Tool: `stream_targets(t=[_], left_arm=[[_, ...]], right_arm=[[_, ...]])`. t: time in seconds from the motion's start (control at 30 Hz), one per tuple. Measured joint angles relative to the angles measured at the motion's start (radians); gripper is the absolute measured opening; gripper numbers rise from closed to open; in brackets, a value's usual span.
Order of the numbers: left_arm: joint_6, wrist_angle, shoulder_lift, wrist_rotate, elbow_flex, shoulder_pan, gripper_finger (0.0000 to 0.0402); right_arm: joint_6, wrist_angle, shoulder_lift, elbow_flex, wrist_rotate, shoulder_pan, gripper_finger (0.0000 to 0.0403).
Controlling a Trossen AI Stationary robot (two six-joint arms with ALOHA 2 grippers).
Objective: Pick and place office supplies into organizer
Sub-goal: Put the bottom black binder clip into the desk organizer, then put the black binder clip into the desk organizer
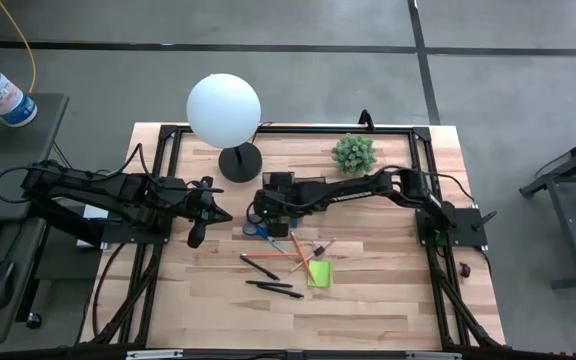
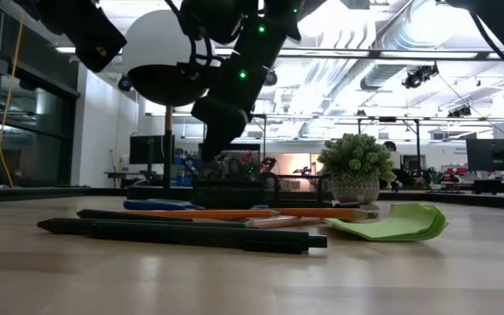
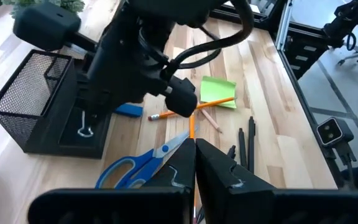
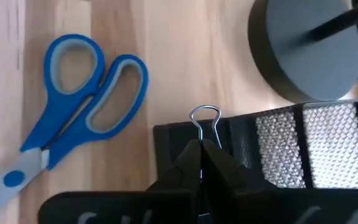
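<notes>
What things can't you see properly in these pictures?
- Organizer, high view: mostly covered by the right arm; its contents don't show.
- Binder clip, right wrist view: only its wire loop shows; the right gripper, shut on it, hides the body.
- Scissors, right wrist view: blade tips cut off by the picture's edge.
- Pens, low view: they overlap, so counting them fails.
- Left gripper: shut, holding nothing visible.

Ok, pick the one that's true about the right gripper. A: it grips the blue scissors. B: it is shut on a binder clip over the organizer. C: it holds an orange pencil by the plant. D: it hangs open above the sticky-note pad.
B: in the right wrist view the right gripper is shut on the binder clip above the organizer, while the scissors lie free on the table.
</notes>
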Motion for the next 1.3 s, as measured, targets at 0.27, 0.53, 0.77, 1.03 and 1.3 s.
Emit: stream_targets(t=[0.27, 0.53, 0.77, 1.03, 1.3], left_arm=[[0.0, 0.0, 0.0, 0.0, 0.0, 0.0, 0.0001], [0.0, 0.001, 0.0, 0.004, 0.0, 0.0, 0.0001], [0.0, 0.001, 0.0, 0.004, 0.0, 0.0, 0.0001], [0.0, 0.002, 0.0, 0.004, 0.0, 0.0, 0.0001], [0.0, 0.002, 0.0, 0.004, 0.0, 0.0, 0.0001]], right_arm=[[0.044, -0.015, 0.006, -0.019, 0.008, -0.022, 0.0], [0.058, -0.011, 0.01, -0.021, -0.024, -0.032, 0.0], [0.055, -0.008, 0.01, -0.021, -0.072, -0.032, 0.0001], [0.027, -0.008, 0.009, -0.021, -0.07, -0.033, 0.0044], [0.033, -0.026, 0.009, -0.012, -0.061, -0.033, 0.0109]])
